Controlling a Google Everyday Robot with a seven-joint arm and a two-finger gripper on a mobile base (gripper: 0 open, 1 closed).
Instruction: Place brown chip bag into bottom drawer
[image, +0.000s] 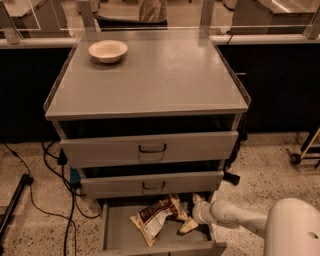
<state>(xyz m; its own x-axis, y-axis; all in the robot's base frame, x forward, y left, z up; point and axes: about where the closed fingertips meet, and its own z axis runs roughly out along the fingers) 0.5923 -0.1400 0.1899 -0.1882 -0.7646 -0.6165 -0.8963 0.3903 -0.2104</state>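
Observation:
The brown chip bag (156, 217) lies tilted on the flat grey floor of the bottom drawer (120, 236), which is pulled out. Its dark panel and white label face up. My gripper (193, 213) is inside the drawer at its right side, just right of the bag's right end. Its tan fingers (189, 226) stand spread apart and hold nothing. My white arm (235, 218) reaches in from the lower right.
A small cream bowl (108, 50) sits on the grey cabinet top (165, 80) at the back left. The two upper drawers (150, 148) are slightly open. Black cables (47, 197) lie on the floor at the left. A wheeled stand (300, 152) is at the right.

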